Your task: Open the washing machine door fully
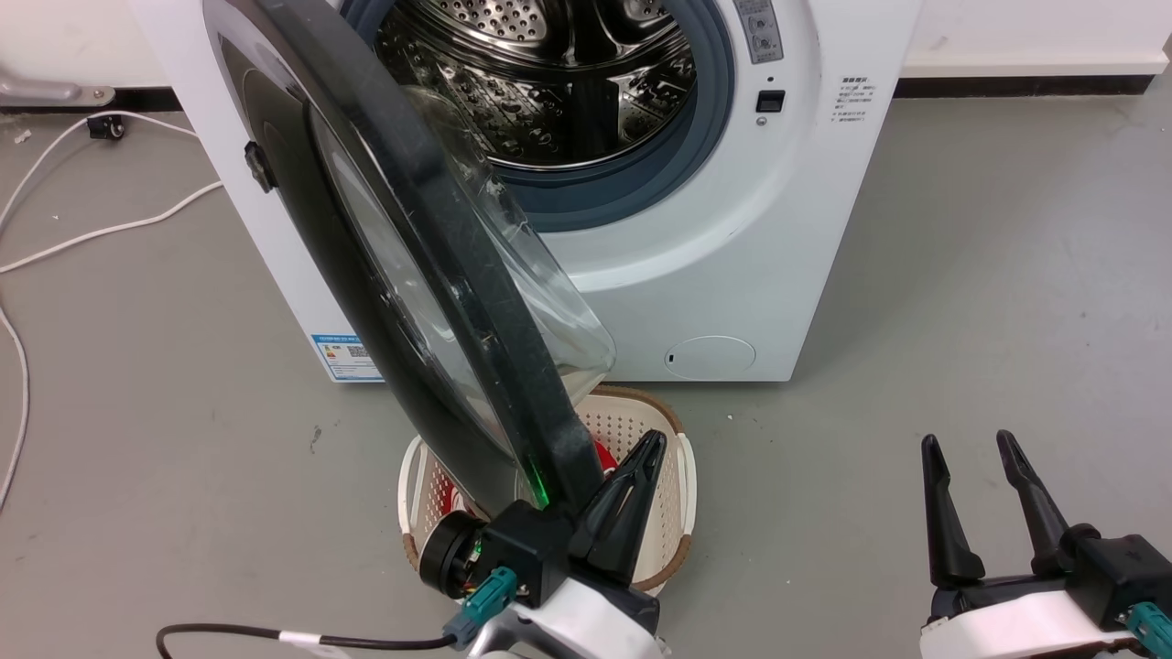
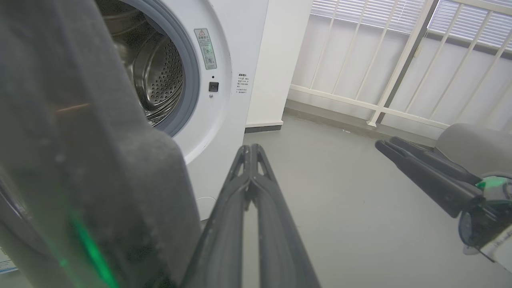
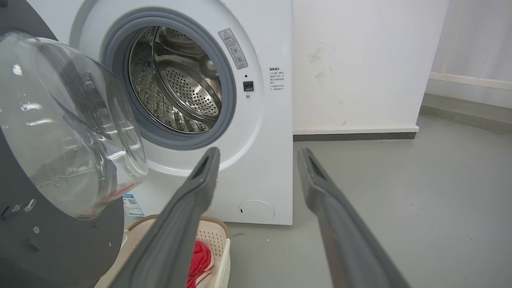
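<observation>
Your left claw [image 1: 652,446] is holding its two long dark fingers pressed together, gripping nothing, and is sitting just beside the lower rim of the large round glossy black door [image 1: 462,275] with its bulging glass bowl. That door is standing partly swung out from the white boxy front-loading washing machine [image 1: 732,265], over a white plastic basket [image 1: 682,494]. Your right claw [image 1: 968,441] is hovering open, well apart.

warning-triangle sticker [image 3: 233,48] beside washing machine [image 3: 264,160] opening, blue label [image 1: 346,357] low on front, lettering illegible
</observation>
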